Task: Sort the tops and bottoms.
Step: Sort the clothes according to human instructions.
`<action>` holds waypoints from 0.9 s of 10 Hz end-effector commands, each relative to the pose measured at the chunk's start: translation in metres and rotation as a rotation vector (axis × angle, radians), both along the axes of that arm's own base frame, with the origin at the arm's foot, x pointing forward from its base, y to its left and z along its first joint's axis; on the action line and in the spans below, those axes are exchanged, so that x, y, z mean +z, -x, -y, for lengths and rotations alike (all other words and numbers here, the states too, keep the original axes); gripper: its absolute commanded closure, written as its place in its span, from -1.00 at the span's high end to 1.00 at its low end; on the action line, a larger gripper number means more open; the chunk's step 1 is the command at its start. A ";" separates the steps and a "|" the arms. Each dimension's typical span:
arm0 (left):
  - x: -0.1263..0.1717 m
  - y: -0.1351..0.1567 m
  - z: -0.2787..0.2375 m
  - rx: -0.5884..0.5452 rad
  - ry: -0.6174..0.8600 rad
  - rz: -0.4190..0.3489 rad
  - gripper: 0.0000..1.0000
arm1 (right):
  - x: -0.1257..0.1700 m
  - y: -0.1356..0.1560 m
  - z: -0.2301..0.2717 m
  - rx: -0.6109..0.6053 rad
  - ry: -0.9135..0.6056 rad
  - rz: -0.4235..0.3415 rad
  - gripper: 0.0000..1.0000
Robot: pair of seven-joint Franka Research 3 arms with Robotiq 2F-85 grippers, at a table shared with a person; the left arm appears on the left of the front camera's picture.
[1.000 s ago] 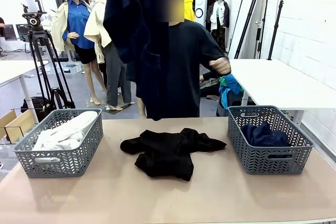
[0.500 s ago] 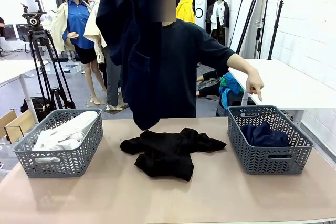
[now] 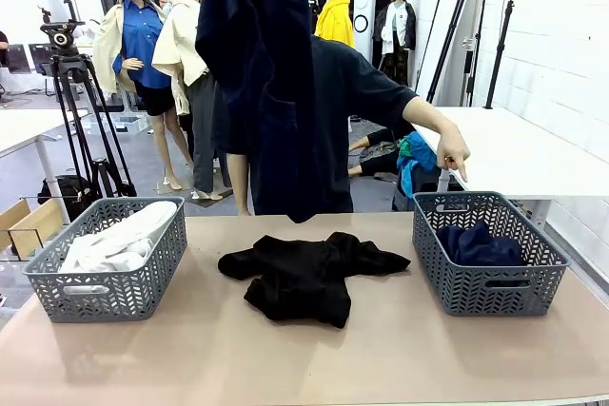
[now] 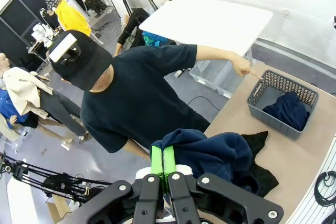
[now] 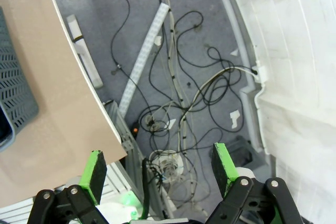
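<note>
A long navy bottom (image 3: 262, 73) hangs high over the table's far middle. In the left wrist view my left gripper (image 4: 163, 163) is shut on it, and the navy cloth (image 4: 210, 153) bunches beside the green pads. A black garment (image 3: 304, 278) lies crumpled on the table centre. White tops (image 3: 119, 240) fill the grey basket (image 3: 105, 297) on the left. Another navy bottom (image 3: 481, 244) lies in the grey basket (image 3: 490, 292) on the right. My right gripper (image 5: 160, 169) is open with nothing between its fingers, looking down past the table's edge (image 5: 52, 103).
The person stands behind the hanging cloth, one hand (image 3: 454, 154) pointing down at the right basket. A tripod (image 3: 71, 102) stands off the far left. Cables (image 5: 178, 93) cover the floor below my right gripper. A white table (image 3: 504, 149) stands behind the right basket.
The person's arm has stretched out, pointing at the right basket. The hanging navy bottom swung left, then back right. Baskets and black garment have not moved.
</note>
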State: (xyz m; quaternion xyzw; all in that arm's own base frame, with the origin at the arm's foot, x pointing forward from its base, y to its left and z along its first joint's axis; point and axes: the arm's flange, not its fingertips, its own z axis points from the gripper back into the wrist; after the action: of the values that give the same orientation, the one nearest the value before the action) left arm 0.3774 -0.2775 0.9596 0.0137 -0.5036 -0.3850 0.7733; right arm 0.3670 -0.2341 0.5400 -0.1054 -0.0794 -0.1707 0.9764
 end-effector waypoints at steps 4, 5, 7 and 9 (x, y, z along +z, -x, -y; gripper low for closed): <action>0.007 -0.030 0.036 -0.095 0.020 -0.005 -1.00 | 0.000 -0.002 0.000 0.002 0.005 -0.003 1.00; 0.005 -0.032 0.037 -0.080 -0.014 -0.019 -1.00 | 0.000 -0.002 0.000 0.002 0.005 -0.003 1.00; -0.018 -0.026 0.036 -0.080 0.019 -0.027 -1.00 | 0.000 -0.002 0.000 0.002 0.005 -0.003 1.00; -0.018 -0.026 0.036 -0.080 0.019 -0.027 -1.00 | 0.000 -0.002 0.000 0.002 0.005 -0.003 1.00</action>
State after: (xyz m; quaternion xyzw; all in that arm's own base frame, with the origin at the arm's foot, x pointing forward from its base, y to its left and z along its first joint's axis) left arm 0.4081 -0.3144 0.9394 -0.0196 -0.4924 -0.4138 0.7654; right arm 0.3670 -0.2340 0.5399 -0.1054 -0.0793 -0.1707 0.9764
